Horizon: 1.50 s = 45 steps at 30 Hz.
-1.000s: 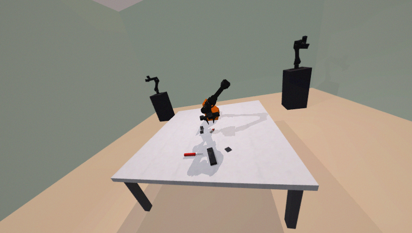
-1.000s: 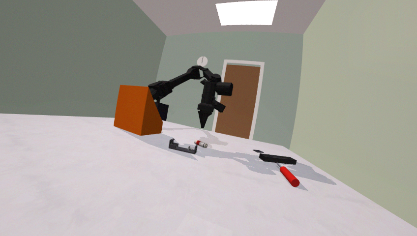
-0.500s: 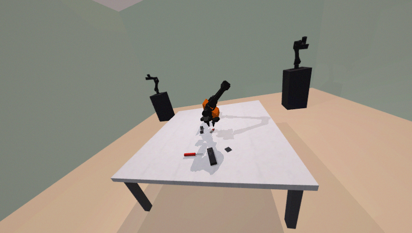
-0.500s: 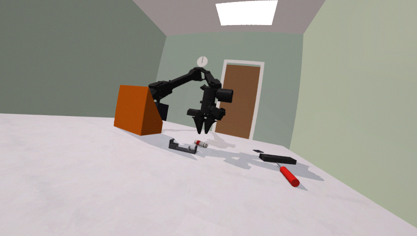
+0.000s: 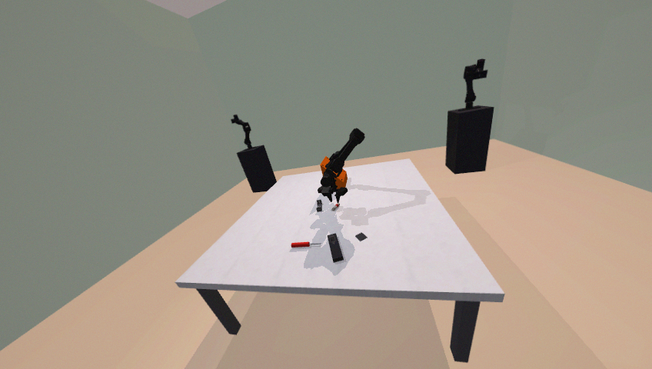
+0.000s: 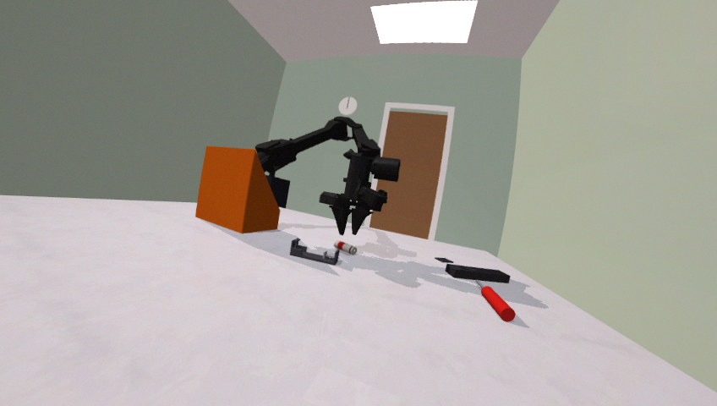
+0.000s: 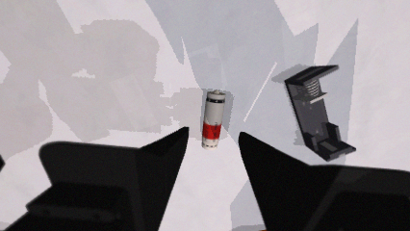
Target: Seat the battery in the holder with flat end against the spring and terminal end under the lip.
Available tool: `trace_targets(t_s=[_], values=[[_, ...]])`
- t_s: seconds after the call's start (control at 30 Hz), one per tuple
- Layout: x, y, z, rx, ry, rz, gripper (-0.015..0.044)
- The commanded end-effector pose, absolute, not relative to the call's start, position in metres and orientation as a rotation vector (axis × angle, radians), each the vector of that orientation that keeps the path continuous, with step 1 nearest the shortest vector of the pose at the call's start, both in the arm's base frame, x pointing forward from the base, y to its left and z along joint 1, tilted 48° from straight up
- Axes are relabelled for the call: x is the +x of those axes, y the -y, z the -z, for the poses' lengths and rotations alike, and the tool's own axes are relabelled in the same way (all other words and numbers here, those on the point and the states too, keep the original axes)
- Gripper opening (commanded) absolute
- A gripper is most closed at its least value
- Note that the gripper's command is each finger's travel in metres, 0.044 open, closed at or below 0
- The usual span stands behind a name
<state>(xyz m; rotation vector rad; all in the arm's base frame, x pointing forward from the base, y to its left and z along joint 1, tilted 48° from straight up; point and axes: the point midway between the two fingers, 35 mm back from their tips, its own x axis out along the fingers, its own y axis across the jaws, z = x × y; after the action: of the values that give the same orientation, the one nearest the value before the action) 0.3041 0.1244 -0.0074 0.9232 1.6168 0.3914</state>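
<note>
The battery, white with a red band, lies on its side on the table. In the wrist view its terminal end points up the picture and its flat end with the red band lies nearer the fingers. The black holder stands empty beside it, to the right in the wrist view, with its spring at the upper end and its lip at the lower end. My gripper is open and empty above the battery, its tips to either side of it in the wrist view.
A red screwdriver, a long black block and a small dark flat piece lie farther from the arm. The orange base block stands behind the holder.
</note>
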Motion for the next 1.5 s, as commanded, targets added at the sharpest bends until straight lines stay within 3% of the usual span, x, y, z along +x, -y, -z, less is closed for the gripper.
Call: trace_targets(t_s=[0.0, 0.77, 0.93, 1.1, 1.47], values=[[0.303, -0.130, 0.013, 0.930, -1.622, -0.389, 0.0228], [0.301, -0.156, 0.035, 0.933, -1.623, -0.391, 0.0228], [0.301, -0.156, 0.035, 0.933, -1.623, -0.391, 0.0097], [0.301, -0.156, 0.035, 0.933, -1.623, -0.391, 0.0066], [0.303, -0.122, 0.006, 0.931, -1.622, -0.389, 0.0066]])
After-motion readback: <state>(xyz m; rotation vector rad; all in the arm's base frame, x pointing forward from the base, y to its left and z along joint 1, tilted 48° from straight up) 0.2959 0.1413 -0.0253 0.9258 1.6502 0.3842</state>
